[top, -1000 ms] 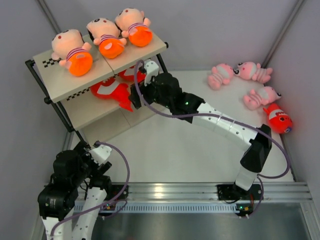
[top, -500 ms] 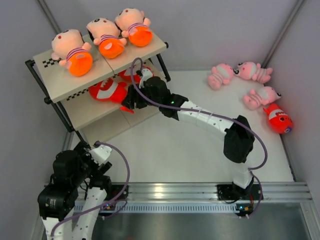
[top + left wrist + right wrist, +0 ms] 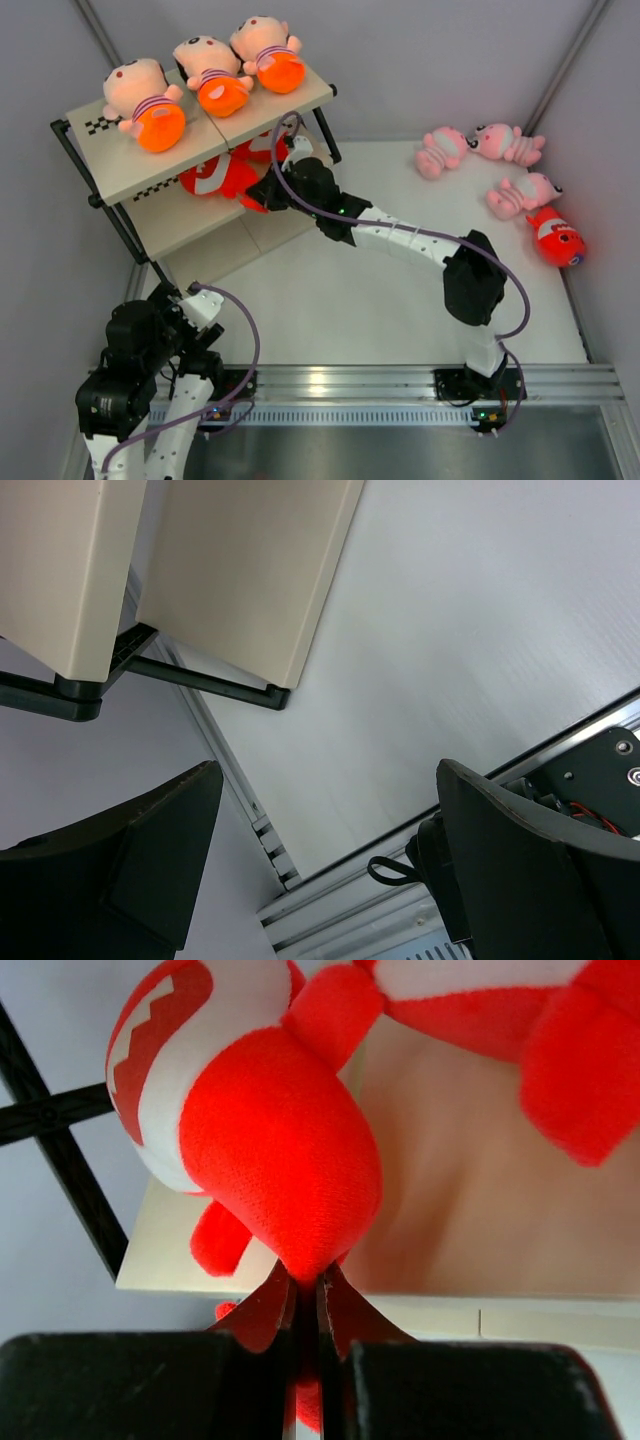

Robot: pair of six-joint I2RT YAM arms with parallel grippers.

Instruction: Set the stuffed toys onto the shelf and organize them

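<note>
The shelf [image 3: 110,165] stands at the far left. On its middle board lie two red-orange fish toys, one in front [image 3: 213,177] and one behind [image 3: 262,148]. My right gripper [image 3: 268,192] reaches in at that board and is shut on the tail end of the front fish [image 3: 270,1150]; its gripper tips [image 3: 305,1295] pinch red fabric. The other fish [image 3: 500,1020] lies just beyond. A third fish [image 3: 556,238] and three pink dolls [image 3: 441,150], [image 3: 508,142], [image 3: 522,193] lie on the table at the right. My left gripper [image 3: 328,780] is open and holds nothing.
Three larger peach dolls with orange bottoms [image 3: 145,100] fill the top board. The left arm [image 3: 140,350] sits folded at the near left, close to the shelf's black foot [image 3: 210,680]. The white walls close in at both sides.
My right arm pushed further in toward the middle board and its jaws closed on the front fish's tail. The fish shifted slightly back on the board. The left arm stayed still.
</note>
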